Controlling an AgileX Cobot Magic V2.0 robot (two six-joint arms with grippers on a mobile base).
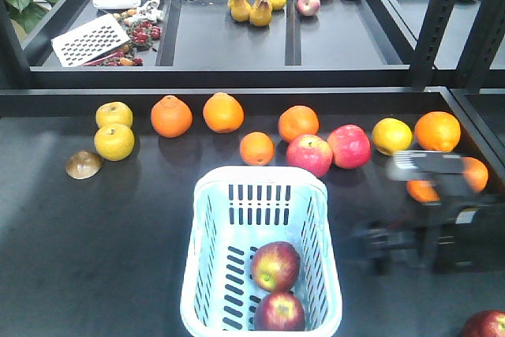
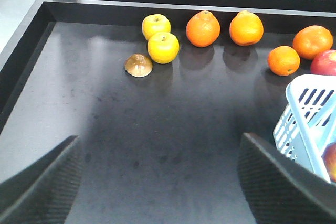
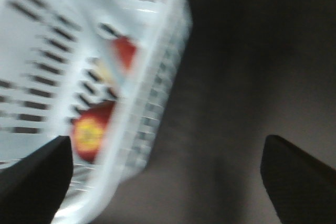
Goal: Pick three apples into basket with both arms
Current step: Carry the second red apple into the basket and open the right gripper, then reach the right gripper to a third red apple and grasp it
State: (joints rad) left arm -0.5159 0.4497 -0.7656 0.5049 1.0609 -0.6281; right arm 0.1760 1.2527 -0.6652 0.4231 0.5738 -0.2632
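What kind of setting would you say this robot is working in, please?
Probably a mock grocery produce stand: loose oranges and pears sorted in black display trays, plus a plastic shopping basket holding two apples.

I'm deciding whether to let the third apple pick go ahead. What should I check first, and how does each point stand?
1. Basket holds two apples: ok.
2. Third apple on table, at frame's edge: ok.
3. Left gripper open, empty: ok.
4. Right gripper open, empty: ok.
5. Right arm steady: not ok, blurred.
6. Clear path to third apple: cannot tell.
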